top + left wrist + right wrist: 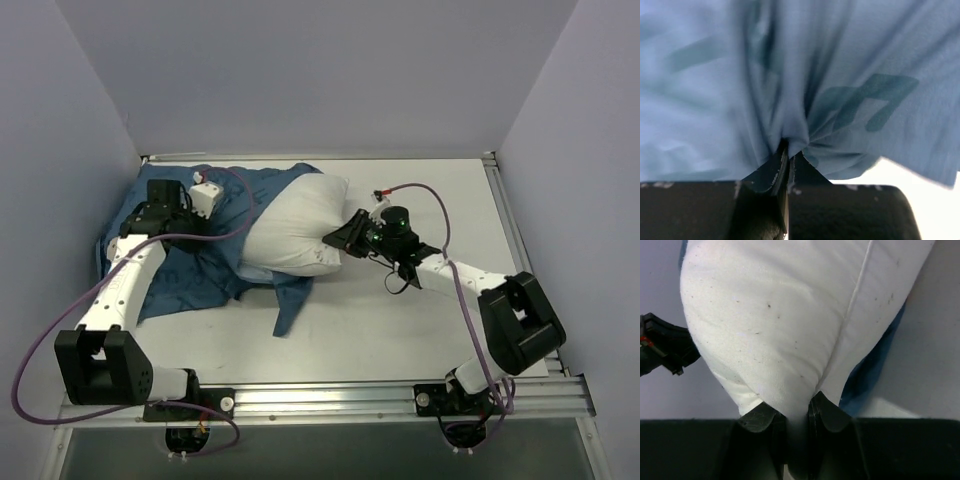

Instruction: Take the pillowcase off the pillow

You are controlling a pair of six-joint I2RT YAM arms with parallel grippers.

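The white pillow [295, 228] lies in the middle of the table, mostly bare. The blue pillowcase [200, 265] is bunched to its left and under it, with a strip trailing forward [288, 305]. My left gripper [203, 197] is shut on a fold of the pillowcase [790, 75], which fills the left wrist view. My right gripper [340, 238] is shut on the pillow's right end; in the right wrist view the white fabric [775, 320] is pinched between my fingers [760, 417], with a bit of blue case [865, 370] behind it.
The white table [430, 320] extends to the right and front of the pillow. Grey walls enclose the back and sides. A metal rail [330, 400] runs along the near edge by the arm bases. A purple cable [240, 190] loops over the pillowcase.
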